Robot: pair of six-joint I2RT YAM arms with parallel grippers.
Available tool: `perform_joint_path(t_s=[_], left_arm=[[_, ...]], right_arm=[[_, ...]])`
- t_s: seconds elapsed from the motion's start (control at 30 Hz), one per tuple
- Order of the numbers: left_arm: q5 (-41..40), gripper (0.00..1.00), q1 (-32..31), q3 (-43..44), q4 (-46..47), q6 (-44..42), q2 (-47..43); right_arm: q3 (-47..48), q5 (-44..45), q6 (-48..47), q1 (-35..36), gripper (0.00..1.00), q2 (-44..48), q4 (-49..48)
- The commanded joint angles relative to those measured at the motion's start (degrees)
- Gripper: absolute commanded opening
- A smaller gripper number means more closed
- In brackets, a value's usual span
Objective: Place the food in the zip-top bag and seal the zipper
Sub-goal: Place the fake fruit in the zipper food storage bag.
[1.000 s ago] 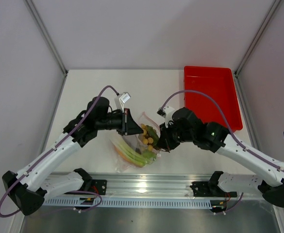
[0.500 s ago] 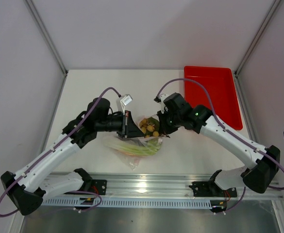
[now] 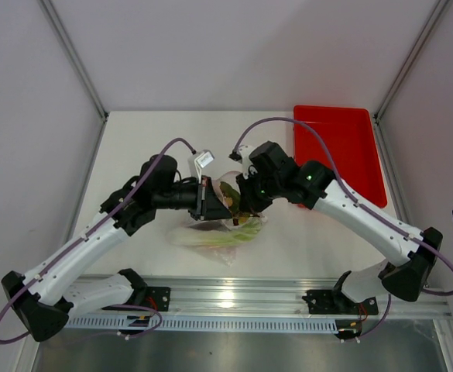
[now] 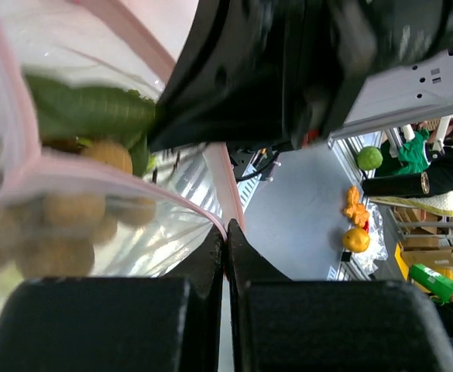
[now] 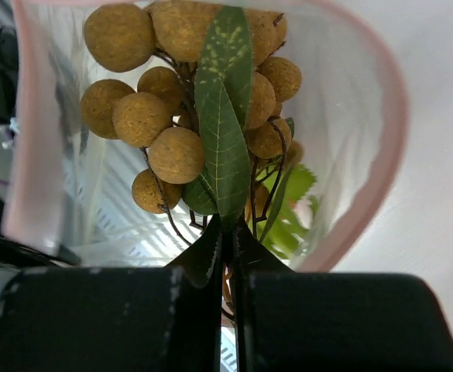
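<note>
Over the last second the right arm has moved in toward the middle, keeping the bunch of longans at the bag's mouth. The zip-top bag (image 3: 199, 235) has slumped from a diagonal to lying nearly crosswise. The bunch now hangs inside the mouth, ringed by the pink zipper (image 5: 387, 116) strip. The leek stalk (image 3: 230, 234) lies deeper in the bag, which hangs above the table (image 3: 133, 139) between the two arms. The wedge I cannot pick out for certain.

The right gripper (image 5: 228, 236) is pinched fully closed on the bunch's stem and leaf. The left gripper (image 4: 224, 242) is clamped tight on the bag's rim, holding the mouth up.

The longans sit only at the lip, so letting go here could leave them to roll back out once the bag tips. The thin film could slip from the left pinch and the mouth would then collapse. As the right fingers back out, they could drag the stem along or leave the long leaf across the zipper track, blocking the seal.

The right wrist view shows the bunch inside the rim, which the overhead view hides under both wrists. The left wrist view alone shows the rim pinch. Only the overhead view shows the bag's body, the stalk and the red tray (image 3: 338, 151) well apart to the right.
</note>
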State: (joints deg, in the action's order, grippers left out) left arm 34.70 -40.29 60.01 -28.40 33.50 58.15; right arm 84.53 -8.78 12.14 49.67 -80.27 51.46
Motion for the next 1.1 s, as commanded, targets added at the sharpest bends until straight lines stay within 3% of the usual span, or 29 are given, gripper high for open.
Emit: perform_joint_path(t_s=[0.0, 0.27, 0.33, 0.37, 0.47, 0.53, 0.87, 1.07], left_arm=[[2.4, 0.01, -1.0, 3.5, 3.3, 0.7, 0.4], [1.3, 0.0, -1.5, 4.6, 3.1, 1.1, -0.7], [0.9, 0.01, -1.5, 4.0, 3.0, 1.1, -1.2], [0.7, 0.01, -1.5, 3.9, 2.7, 1.0, -1.6], [-0.2, 0.01, -1.5, 3.4, 2.2, 0.6, -2.2], [-0.5, 0.01, -1.5, 3.2, 1.9, 0.5, -2.3], [-0.3, 0.01, -1.5, 2.5, 4.1, 1.1, -1.5], [0.0, 0.0, -1.5, 2.9, 4.5, 1.2, -1.1]], right_arm=[[5.4, 0.0, -0.8, 3.4, 0.0, -2.7, 1.2], [6.6, 1.5, -1.2, 5.3, 0.02, -7.9, 2.5], [5.1, -0.1, -0.5, 4.2, 0.18, -6.7, 0.5], [4.2, -1.9, 0.3, 3.2, 0.35, -6.0, -0.7], [1.4, -3.9, 1.5, 2.0, 0.53, -1.5, -4.9], [0.5, -3.9, 2.1, 1.7, 0.6, 1.7, -6.0], [-3.0, 0.5, 4.7, 1.2, 0.62, 17.1, -2.0], [-16.6, -1.3, 7.5, 2.9, 0.69, 28.4, -3.2]])
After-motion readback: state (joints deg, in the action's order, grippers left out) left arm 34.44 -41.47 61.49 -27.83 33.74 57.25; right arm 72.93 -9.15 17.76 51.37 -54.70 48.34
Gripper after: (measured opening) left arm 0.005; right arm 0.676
